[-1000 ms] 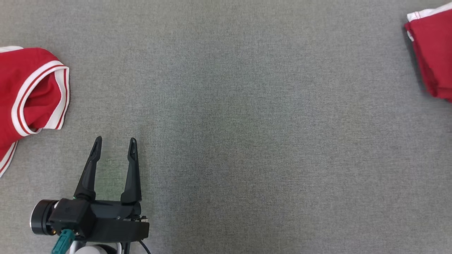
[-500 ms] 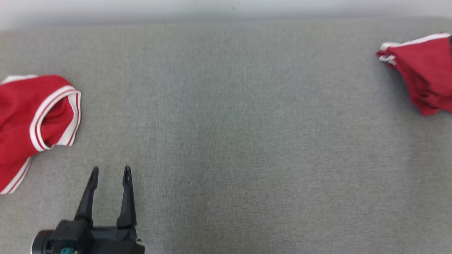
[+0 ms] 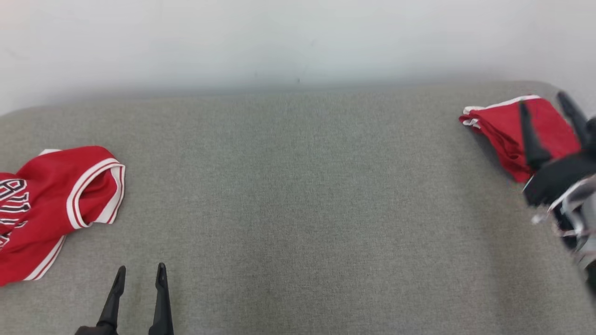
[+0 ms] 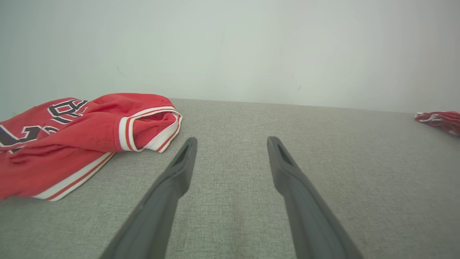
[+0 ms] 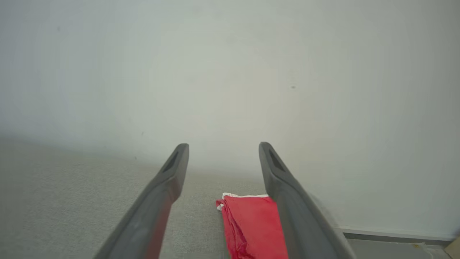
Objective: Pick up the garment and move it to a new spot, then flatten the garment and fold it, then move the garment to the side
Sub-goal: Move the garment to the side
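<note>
Well, from the head, a crumpled red shirt (image 3: 60, 200) lies at the left end of the grey table (image 3: 298, 209), and a folded red cloth (image 3: 500, 128) lies at the right end. The left gripper (image 3: 142, 269), low down, is spread and empty. From the left wrist, the shirt lies near its left finger. From the right wrist, the right gripper (image 5: 223, 145) is spread and empty, with the folded cloth below it.

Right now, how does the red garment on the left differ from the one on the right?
The left jersey lies loose and rumpled, armhole gaping; the right garment is a compact folded stack. Lettering shows on the left jersey, none on the right garment. Both are red with white trim.
</note>
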`<state>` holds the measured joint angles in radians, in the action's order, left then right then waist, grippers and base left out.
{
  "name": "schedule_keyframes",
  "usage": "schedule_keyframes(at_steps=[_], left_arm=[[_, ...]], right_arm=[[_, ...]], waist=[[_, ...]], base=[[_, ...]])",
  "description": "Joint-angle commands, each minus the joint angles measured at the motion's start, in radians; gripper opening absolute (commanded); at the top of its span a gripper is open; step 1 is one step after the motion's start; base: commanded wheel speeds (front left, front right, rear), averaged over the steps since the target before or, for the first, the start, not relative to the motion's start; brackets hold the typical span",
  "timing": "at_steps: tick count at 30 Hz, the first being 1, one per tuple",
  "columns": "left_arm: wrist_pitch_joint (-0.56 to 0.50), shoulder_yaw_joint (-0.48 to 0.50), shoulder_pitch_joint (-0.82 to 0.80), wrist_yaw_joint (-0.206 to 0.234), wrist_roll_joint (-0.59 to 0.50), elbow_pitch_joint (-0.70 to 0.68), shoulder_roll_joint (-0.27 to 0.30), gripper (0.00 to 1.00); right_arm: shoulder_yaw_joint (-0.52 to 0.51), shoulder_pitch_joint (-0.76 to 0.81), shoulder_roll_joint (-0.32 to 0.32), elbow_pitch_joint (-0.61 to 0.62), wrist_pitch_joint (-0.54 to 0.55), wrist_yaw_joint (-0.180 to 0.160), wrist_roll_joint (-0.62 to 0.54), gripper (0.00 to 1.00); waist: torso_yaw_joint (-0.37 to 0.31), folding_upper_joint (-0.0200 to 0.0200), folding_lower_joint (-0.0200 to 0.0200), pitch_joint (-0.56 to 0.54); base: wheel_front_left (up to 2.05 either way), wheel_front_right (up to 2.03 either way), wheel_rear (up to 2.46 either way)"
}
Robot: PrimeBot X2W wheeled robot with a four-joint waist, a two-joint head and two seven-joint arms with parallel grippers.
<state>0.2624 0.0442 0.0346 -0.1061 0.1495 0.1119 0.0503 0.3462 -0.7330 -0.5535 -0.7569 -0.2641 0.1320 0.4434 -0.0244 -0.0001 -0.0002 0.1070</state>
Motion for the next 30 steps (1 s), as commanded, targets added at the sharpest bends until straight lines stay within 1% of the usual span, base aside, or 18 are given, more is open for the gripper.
schedule_keyframes(at_steps=[1,6,9,14,20,21,25,30], left_arm=[[0.001,-0.001,0.014,-0.003,-0.01,0.003,0.0,1.0],[0.001,-0.013,0.029,-0.002,-0.019,0.014,0.0,1.0],[0.001,-0.02,0.035,0.005,-0.019,0.016,0.0,1.0],[0.001,-0.026,0.044,0.008,-0.017,0.019,0.0,1.0],[0.001,-0.026,0.047,0.014,-0.007,0.022,0.0,1.0],[0.001,-0.026,0.047,0.014,-0.007,0.022,0.0,1.0],[0.001,-0.027,0.05,0.018,-0.004,0.023,0.0,1.0],[0.001,-0.025,0.053,0.021,-0.003,0.027,0.0,1.0]], right_arm=[[-0.03,0.035,0.019,0.024,-0.001,-0.002,-0.022,1.0],[-0.22,0.249,0.136,0.178,-0.001,-0.002,-0.129,1.0],[-0.286,0.357,0.194,0.26,-0.001,-0.002,-0.184,1.0],[-0.358,0.489,0.269,0.369,-0.001,-0.002,-0.229,1.0],[-0.408,0.621,0.351,0.485,-0.001,-0.002,-0.259,1.0],[-0.408,0.621,0.351,0.485,-0.001,-0.002,-0.259,1.0],[-0.412,0.696,0.392,0.541,-0.002,-0.002,-0.262,1.0],[-0.415,0.752,0.439,0.565,-0.002,-0.002,-0.257,1.0]], waist=[[0.005,0.0001,0.0002,-0.034],[0.023,0.0001,0.0002,-0.069],[0.028,0.0001,0.0002,-0.09],[0.032,0.0001,0.0002,-0.109],[0.032,0.0001,0.0002,-0.121],[0.032,0.0001,0.0002,-0.121],[0.031,0.0001,0.0002,-0.123],[0.026,0.0001,0.0002,-0.123]], base=[[0.0,0.0,0.0],[0.0,0.0,0.0],[0.0,0.0,0.0],[0.0,0.0,0.0],[0.0,0.0,0.0],[0.0,0.0,0.0],[0.0,0.0,0.0],[0.0,0.0,0.0]])
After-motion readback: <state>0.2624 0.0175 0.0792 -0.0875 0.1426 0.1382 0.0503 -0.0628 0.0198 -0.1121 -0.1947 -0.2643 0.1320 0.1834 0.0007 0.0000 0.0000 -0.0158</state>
